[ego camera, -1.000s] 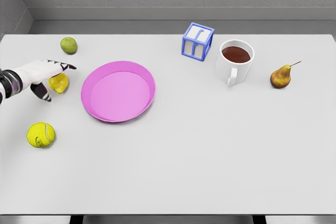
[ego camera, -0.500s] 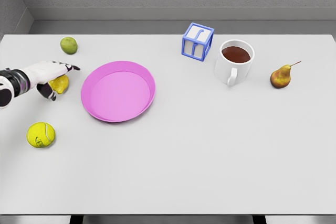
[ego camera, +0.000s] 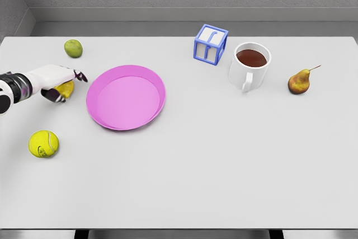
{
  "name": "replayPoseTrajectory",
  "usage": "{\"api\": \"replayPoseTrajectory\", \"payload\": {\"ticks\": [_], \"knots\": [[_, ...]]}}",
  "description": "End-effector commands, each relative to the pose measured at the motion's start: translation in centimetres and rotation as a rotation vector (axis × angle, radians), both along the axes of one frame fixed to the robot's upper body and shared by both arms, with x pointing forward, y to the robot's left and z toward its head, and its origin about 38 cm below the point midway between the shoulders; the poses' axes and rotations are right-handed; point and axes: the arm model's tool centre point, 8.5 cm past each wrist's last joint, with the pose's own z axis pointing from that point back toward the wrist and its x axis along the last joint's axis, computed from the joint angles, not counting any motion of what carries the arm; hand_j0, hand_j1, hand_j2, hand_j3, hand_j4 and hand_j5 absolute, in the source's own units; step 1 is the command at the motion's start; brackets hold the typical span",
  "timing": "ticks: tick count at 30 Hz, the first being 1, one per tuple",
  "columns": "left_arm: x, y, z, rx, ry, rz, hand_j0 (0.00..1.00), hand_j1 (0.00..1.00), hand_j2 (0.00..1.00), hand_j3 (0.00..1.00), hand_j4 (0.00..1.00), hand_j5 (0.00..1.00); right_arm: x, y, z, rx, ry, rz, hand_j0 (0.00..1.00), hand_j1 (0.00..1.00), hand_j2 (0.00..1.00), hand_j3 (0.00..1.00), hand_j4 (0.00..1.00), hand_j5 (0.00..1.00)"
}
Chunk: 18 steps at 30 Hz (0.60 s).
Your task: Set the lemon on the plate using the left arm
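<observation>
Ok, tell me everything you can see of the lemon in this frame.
The lemon is a small yellow fruit on the white table, left of the pink plate and not on it. Most of it is hidden under the left hand, which lies over its top with fingers curled down around it; only its lower right part shows. Whether it is lifted off the table cannot be told. The green lime lies behind it, the tennis ball nearer the robot.

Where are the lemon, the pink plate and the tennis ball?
lemon (ego camera: 66, 89): head view, its yellow side under the hand.
pink plate (ego camera: 126, 97): head view, bare middle.
tennis ball (ego camera: 43, 143): head view, its middle.
</observation>
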Motion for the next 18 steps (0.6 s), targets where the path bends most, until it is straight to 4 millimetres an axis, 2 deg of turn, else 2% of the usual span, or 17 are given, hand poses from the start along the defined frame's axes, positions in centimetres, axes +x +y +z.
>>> {"api": "replayPoseTrajectory", "payload": {"ticks": [1, 3, 4, 13, 16, 18], "knots": [[0.0, -0.1, 0.1, -0.018, 0.001, -0.003, 0.65, 0.65, 0.65, 0.65, 0.65, 0.65, 0.0, 0.0, 0.0, 0.000, 0.000, 0.000, 1.00, 1.00, 1.00, 1.00, 1.00, 1.00], [0.0, -0.1, 0.2, -0.023, 0.000, -0.004, 0.61, 0.61, 0.61, 0.61, 0.61, 0.61, 0.0, 0.0, 0.0, 0.000, 0.000, -0.001, 1.00, 1.00, 1.00, 1.00, 1.00, 1.00], [0.0, -0.2, 0.3, -0.053, 0.006, -0.004, 0.54, 0.54, 0.54, 0.54, 0.54, 0.54, 0.0, 0.0, 0.0, 0.000, 0.000, 0.000, 1.00, 1.00, 1.00, 1.00, 1.00, 1.00], [0.1, 0.1, 0.8, -0.074, -0.003, 0.006, 0.54, 0.54, 0.54, 0.54, 0.54, 0.54, 0.0, 0.0, 0.0, 0.000, 0.000, 0.000, 1.00, 1.00, 1.00, 1.00, 1.00, 1.00], [0.7, 0.6, 2.5, -0.079, -0.040, 0.017, 0.54, 0.54, 0.54, 0.54, 0.54, 0.54, -0.1, 0.0, 0.0, 0.000, 0.002, 0.000, 1.00, 1.00, 1.00, 1.00, 1.00, 1.00], [0.8, 0.8, 2.7, -0.078, -0.044, 0.022, 0.54, 0.54, 0.54, 0.54, 0.54, 0.54, 0.0, 0.0, 0.0, 0.000, 0.000, 0.000, 1.00, 1.00, 1.00, 1.00, 1.00, 1.00]]}}
